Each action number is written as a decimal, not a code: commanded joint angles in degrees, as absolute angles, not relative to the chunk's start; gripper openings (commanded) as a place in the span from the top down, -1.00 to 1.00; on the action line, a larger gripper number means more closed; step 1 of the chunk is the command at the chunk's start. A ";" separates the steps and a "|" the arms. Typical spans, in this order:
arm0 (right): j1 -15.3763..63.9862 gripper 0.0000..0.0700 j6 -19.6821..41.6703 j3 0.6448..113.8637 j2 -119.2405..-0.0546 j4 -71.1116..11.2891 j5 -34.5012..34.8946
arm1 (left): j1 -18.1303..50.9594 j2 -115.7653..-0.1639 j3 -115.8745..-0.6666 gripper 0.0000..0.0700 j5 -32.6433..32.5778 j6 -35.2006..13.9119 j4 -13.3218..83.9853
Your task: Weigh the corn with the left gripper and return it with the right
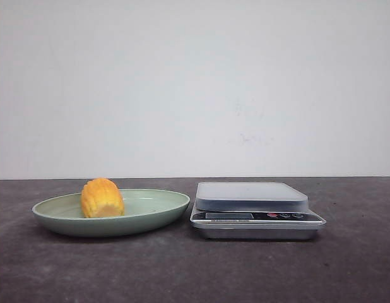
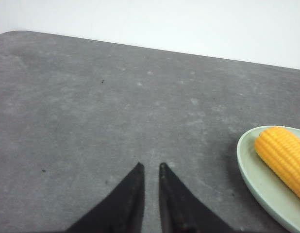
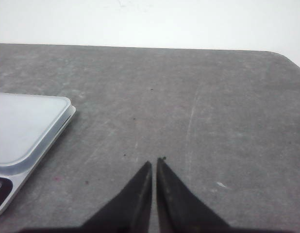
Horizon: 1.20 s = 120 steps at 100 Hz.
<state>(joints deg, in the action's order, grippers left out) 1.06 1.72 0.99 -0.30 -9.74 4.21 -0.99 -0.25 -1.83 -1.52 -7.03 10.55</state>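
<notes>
The corn (image 1: pixel 102 198) lies in the green plate (image 1: pixel 157 211), left of the scale (image 1: pixel 252 208); my left gripper (image 2: pixel 150 167) and right gripper (image 3: pixel 154 162) hover nearly closed, holding nothing

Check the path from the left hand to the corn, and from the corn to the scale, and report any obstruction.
Nothing visible blocks either path. The left hand has bare table up to the green plate holding the corn. The scale sits beside the plate, its platform bare.
</notes>
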 commanded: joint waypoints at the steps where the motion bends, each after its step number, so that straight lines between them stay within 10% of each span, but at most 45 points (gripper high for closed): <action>1: 0.97 0.97 1.45 0.73 -0.23 -9.02 4.10 | -0.99 -0.19 -0.91 0.96 -1.48 -6.70 10.74; 120: 0.99 0.97 1.74 0.75 -0.23 -7.35 4.56 | -0.99 -0.69 -0.91 0.96 -1.48 -6.70 10.76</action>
<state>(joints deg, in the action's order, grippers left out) 1.06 1.74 0.95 -0.30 -8.71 4.43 -0.99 -0.47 -1.83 -1.52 -7.03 10.55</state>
